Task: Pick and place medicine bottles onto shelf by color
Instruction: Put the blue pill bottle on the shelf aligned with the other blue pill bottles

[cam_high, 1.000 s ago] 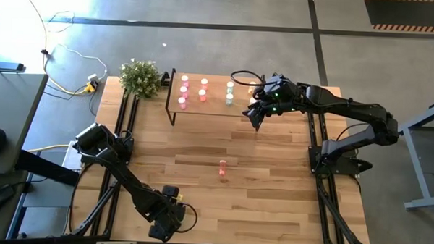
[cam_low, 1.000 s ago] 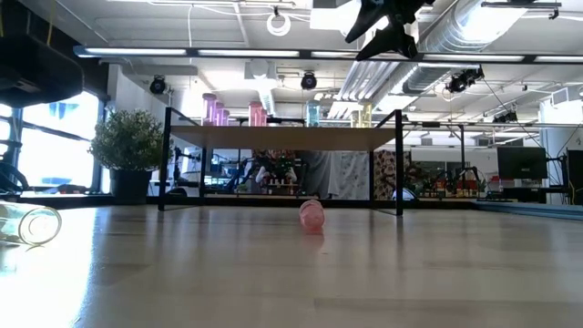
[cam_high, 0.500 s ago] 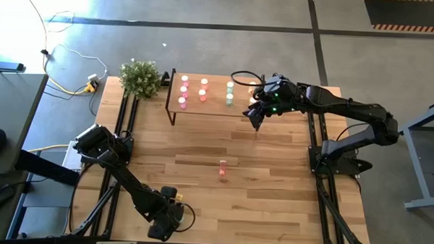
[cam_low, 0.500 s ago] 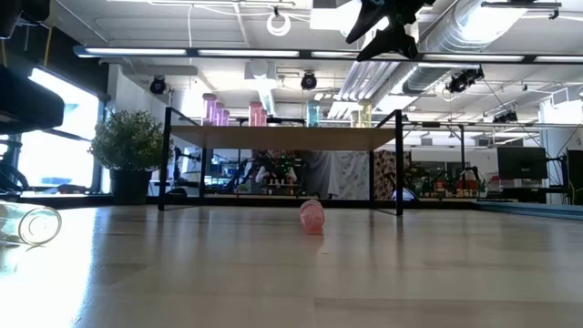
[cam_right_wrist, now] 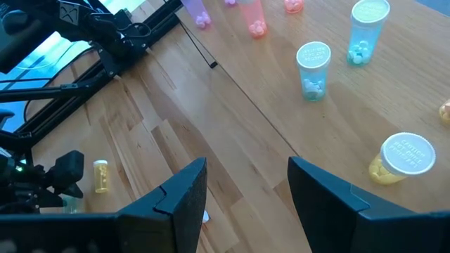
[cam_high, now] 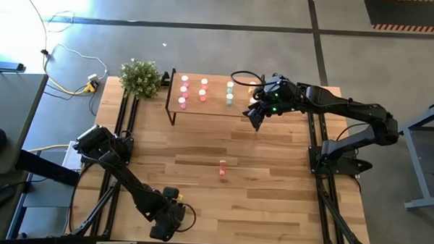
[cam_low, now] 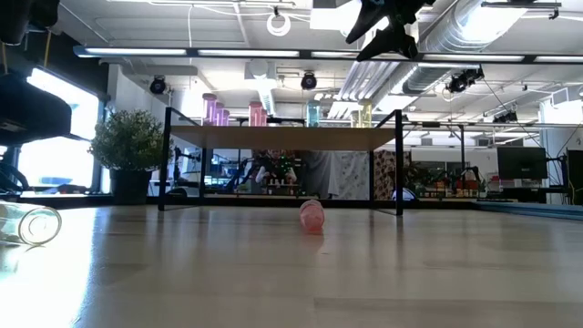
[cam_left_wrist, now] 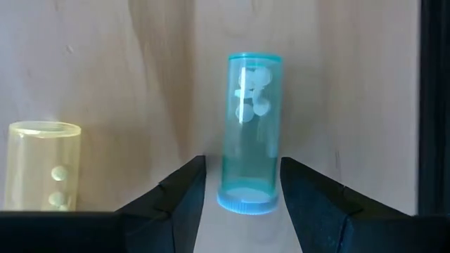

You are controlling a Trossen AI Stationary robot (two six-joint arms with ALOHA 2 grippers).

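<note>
Grey concrete floor (cam_high: pixel 206 9) surrounds the table; ceiling ducts (cam_low: pixel 492 27) and bright windows (cam_low: pixel 55 146) behind.

counter (cam_high: pixel 273 175): light planked wood, smooth, faint sheen | shelf (cam_high: pixel 210 107): pale wood board on thin black metal legs | medicine bottles: clear tinted plastic, glossy, teal one (cam_left_wrist: pixel 252 130) and yellow one (cam_left_wrist: pixel 42 165) seen | left tool (cam_left_wrist: pixel 242 204) fingers: matt dark plastic

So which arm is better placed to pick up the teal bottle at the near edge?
Probably the left: its gripper is open with the fallen teal bottle between its fingers. The right gripper hangs empty by the shelf, far away.
</note>
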